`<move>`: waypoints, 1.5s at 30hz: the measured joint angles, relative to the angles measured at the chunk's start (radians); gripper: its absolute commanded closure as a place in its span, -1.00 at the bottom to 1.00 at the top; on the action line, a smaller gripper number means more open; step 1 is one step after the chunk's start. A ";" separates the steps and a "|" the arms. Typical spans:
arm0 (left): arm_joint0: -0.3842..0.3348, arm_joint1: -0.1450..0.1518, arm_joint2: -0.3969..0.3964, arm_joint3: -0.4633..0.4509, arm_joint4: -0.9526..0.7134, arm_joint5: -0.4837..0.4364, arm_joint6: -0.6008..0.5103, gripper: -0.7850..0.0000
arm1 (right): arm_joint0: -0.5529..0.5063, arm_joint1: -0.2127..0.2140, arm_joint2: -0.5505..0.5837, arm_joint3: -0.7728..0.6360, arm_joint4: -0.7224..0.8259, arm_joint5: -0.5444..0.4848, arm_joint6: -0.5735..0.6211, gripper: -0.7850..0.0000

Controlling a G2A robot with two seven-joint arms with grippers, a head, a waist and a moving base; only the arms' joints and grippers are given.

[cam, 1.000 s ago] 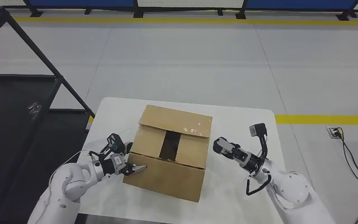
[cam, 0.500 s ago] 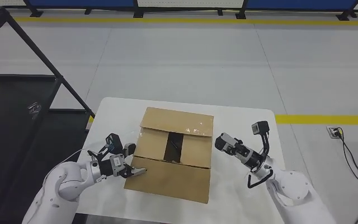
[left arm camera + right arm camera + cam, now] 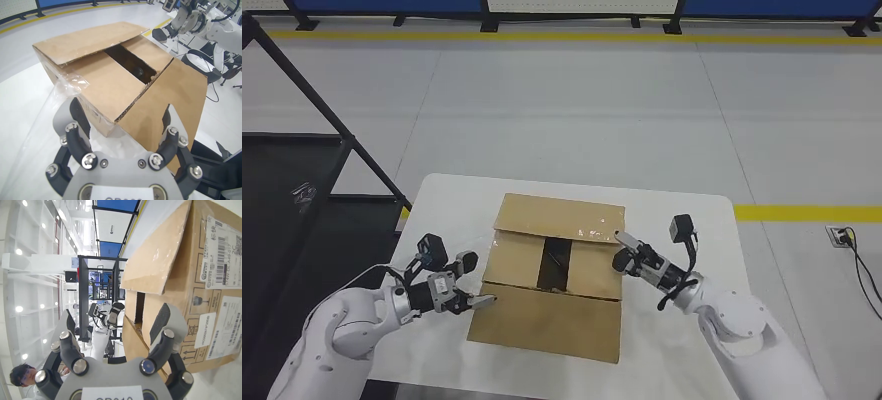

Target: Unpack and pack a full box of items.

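A brown cardboard box (image 3: 557, 285) stands in the middle of the white table (image 3: 442, 205). Its two short inner flaps are parted, leaving a dark slot (image 3: 552, 262); a dark item (image 3: 139, 71) shows inside. The near flap (image 3: 170, 102) hangs outward over the front. My left gripper (image 3: 480, 298) is open at the box's near left corner (image 3: 113, 123), one finger on each side of it. My right gripper (image 3: 627, 250) is open at the box's right upper edge, with one finger (image 3: 162, 321) against the labelled side wall (image 3: 213, 279).
A scrap of clear tape (image 3: 70, 85) sticks out from the box's left end. A black metal frame (image 3: 332, 130) stands off the table's left side. Bare tabletop lies behind the box and at the right (image 3: 702, 215).
The near flap hangs in about the same place as before. My right gripper has closed in on the box's right upper edge. My left gripper drew back slightly to the left.
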 measured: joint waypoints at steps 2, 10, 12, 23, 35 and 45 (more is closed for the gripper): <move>0.007 0.002 -0.002 -0.001 -0.005 0.006 0.010 -1.00 | 0.019 -0.005 -0.013 0.019 0.008 0.013 -0.003 -1.00; 0.022 0.006 -0.001 0.002 -0.015 0.041 0.038 -1.00 | 0.100 -0.044 -0.079 0.081 0.052 -0.027 -0.176 -1.00; 0.026 0.007 -0.002 0.003 -0.017 0.047 0.044 -1.00 | 0.123 -0.055 -0.096 0.090 0.062 -0.041 -0.219 -1.00; 0.042 0.013 -0.010 0.004 -0.032 0.063 0.071 -1.00 | 0.198 -0.086 -0.140 0.139 0.073 -0.088 -0.347 -1.00; 0.007 0.015 0.008 0.020 -0.062 0.108 0.067 -1.00 | 0.204 -0.101 -0.152 0.152 0.133 -0.119 -0.328 -1.00; 0.015 0.021 0.000 0.017 -0.083 0.112 0.069 -1.00 | 0.453 -0.193 -0.278 0.449 0.157 -0.208 -0.479 -1.00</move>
